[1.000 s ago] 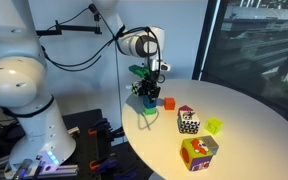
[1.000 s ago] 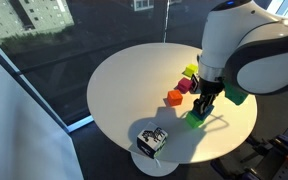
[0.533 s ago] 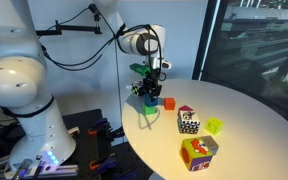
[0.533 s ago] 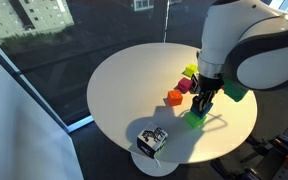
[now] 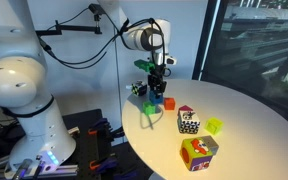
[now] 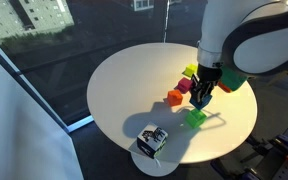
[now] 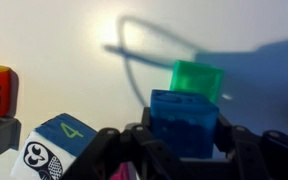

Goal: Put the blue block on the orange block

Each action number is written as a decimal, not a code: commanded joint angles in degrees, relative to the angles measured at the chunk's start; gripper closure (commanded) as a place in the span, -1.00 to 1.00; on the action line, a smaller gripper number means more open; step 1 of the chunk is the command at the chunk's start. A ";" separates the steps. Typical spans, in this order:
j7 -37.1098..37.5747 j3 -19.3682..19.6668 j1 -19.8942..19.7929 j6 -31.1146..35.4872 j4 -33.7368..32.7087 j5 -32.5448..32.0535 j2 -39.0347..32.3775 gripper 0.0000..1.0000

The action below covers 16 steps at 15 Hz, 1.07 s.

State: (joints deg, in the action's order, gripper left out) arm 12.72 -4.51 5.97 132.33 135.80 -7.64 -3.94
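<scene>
In the wrist view my gripper [image 7: 186,140] is shut on the blue block [image 7: 184,118], a small plain blue cube held by its two sides above the table. Just beyond it a green block [image 7: 197,78] rests on the white table. In an exterior view the gripper [image 5: 156,92] hangs a little above the table, with the blue block [image 5: 156,98] between its fingers. The orange block [image 5: 168,102] sits on the table right next to it. From the other side the gripper [image 6: 202,98] hovers behind the green block, to the right of the orange block [image 6: 174,97].
The round white table [image 5: 234,110] also carries a checkered cube with a red piece [image 5: 187,120], a yellow-green piece [image 5: 214,126] and a big picture cube [image 5: 198,152]. A small patterned cube [image 6: 151,138] sits near the table's edge. A number cube [image 7: 54,145] lies off to one side of the fingers.
The gripper has risen from the green block with the blue block in it. The green block stays on the table where the gripper was.
</scene>
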 commanded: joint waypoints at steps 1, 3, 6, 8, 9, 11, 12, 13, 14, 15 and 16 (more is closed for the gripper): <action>2.42 0.75 -0.36 -2.83 -3.90 -1.21 -0.99 0.36; 3.25 1.10 -0.32 -3.62 -5.56 -1.43 -1.53 0.36; 4.44 1.34 -0.11 -4.96 -8.16 -1.65 -2.73 0.36; 5.25 1.31 0.14 -5.85 -9.88 -1.66 -3.93 0.36; 5.68 1.29 0.30 -6.31 -10.78 -1.68 -4.64 0.36; 6.55 1.34 0.69 -7.10 -12.41 -1.89 -6.04 0.36; 6.92 1.40 0.88 -7.49 -13.33 -2.01 -6.94 0.36; 7.29 1.48 1.08 -7.89 -14.27 -2.16 -7.73 0.36; 7.58 1.55 1.26 -8.34 -15.09 -2.31 -8.48 0.36; 7.64 1.60 1.40 -8.91 -16.04 -2.33 -9.22 0.36; 7.66 1.64 1.53 -9.48 -16.98 -2.20 -9.98 0.36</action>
State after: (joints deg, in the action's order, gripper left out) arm 18.57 -3.21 6.72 126.00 123.16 -8.55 -11.29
